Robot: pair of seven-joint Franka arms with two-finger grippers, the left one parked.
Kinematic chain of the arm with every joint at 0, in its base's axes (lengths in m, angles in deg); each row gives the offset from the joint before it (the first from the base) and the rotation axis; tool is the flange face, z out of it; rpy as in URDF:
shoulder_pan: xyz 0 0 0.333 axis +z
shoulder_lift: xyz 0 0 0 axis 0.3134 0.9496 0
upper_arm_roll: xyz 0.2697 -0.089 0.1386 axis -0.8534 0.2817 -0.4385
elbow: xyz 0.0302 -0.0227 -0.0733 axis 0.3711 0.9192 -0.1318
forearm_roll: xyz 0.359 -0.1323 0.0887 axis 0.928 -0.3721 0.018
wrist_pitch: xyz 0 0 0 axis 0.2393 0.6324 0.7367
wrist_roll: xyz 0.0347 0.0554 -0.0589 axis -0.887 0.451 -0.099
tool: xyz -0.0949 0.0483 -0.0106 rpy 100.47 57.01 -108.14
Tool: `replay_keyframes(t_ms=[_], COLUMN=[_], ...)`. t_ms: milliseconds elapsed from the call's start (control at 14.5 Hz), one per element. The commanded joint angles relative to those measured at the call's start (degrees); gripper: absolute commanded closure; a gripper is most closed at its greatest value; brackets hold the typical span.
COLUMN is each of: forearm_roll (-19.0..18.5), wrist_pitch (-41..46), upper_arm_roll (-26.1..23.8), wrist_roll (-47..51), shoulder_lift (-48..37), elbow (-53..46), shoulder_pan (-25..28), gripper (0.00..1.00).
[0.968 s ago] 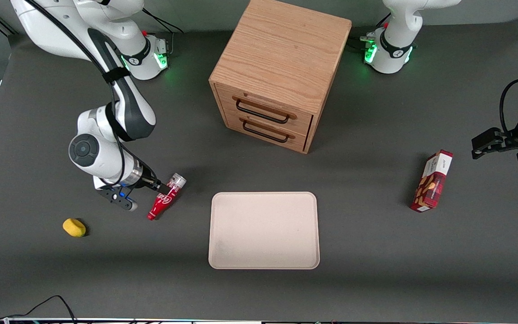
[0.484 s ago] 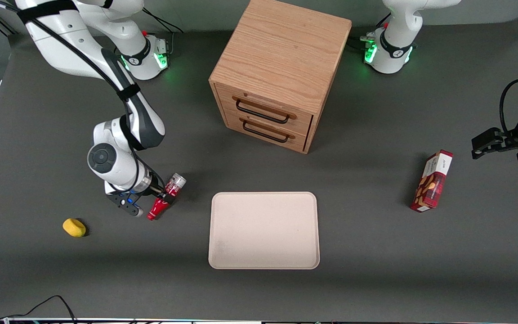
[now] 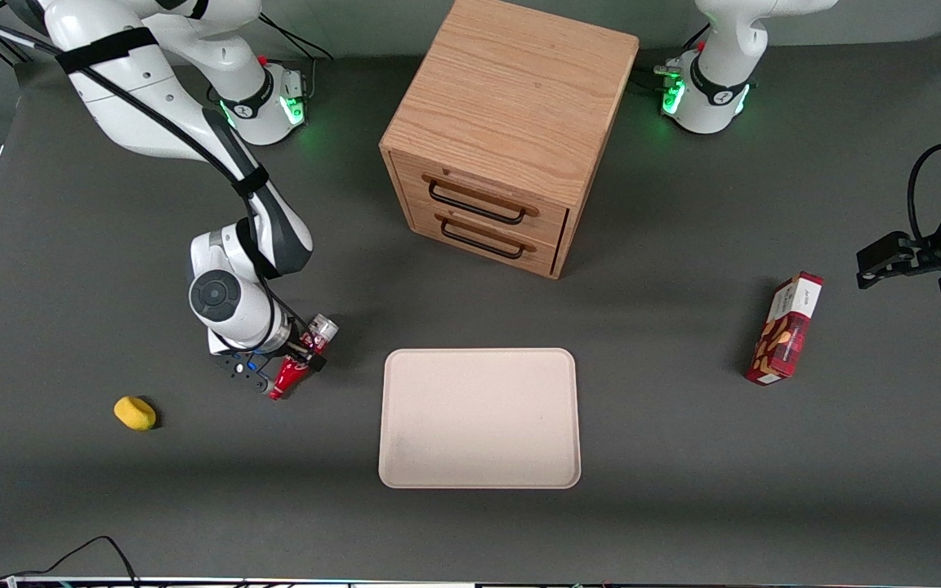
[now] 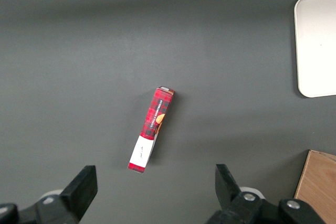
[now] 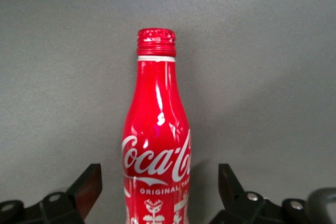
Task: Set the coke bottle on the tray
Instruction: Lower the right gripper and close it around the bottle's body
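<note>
One dark grey table (image 3: 683, 490) carries everything, and the largest thing on it is the wooden cabinet (image 3: 511, 122), standing farther from the front camera than the rest, with two drawers that have black handles and are both shut. Nearer the camera, in front of those drawers, lies the tray (image 3: 479, 418), a cream-beige rectangle with rounded corners and a low rim, bare inside; one end of it also shows in the left wrist view (image 4: 317, 45). Toward the parked arm's end of the table lies a red-and-white snack box (image 3: 784, 328), well apart from the tray (the left wrist camera looks straight down on it (image 4: 150, 129)). The coke bottle (image 3: 299, 364) lies on its side on the table near the tray, toward the working arm's end and off the tray, with its silvery wide end farther from the camera and its red neck nearer. The gripper (image 3: 289, 362) is down at the bottle; in the right wrist view the bottle (image 5: 156, 145) sits between the two black fingers (image 5: 86, 184), which stand wide with clear grey table showing between each finger and the bottle's sides, so nothing is gripped. Smallest is a yellow lemon, farther toward the working arm's end.
</note>
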Motion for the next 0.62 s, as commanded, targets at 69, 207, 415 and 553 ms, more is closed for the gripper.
replay_keyframes(t_ms=[69, 207, 415, 553], forearm_roll=[-2.8, -2.9, -2.9, -2.9], wrist_pitch=[-1.4, -1.4, -1.3, -1.3], upper_arm_roll=[-0.1, -0.1, -0.2, -0.2], wrist_roll=[3.5, 3.5, 3.5, 3.5], shoulder_lift=[0.9, 1.2, 0.9, 0.8], elbow=[0.1, 0.1, 0.1, 0.1], shoulder_pan=[0.4, 0.4, 0.4, 0.4], gripper=[0.15, 0.65, 1.0, 1.0])
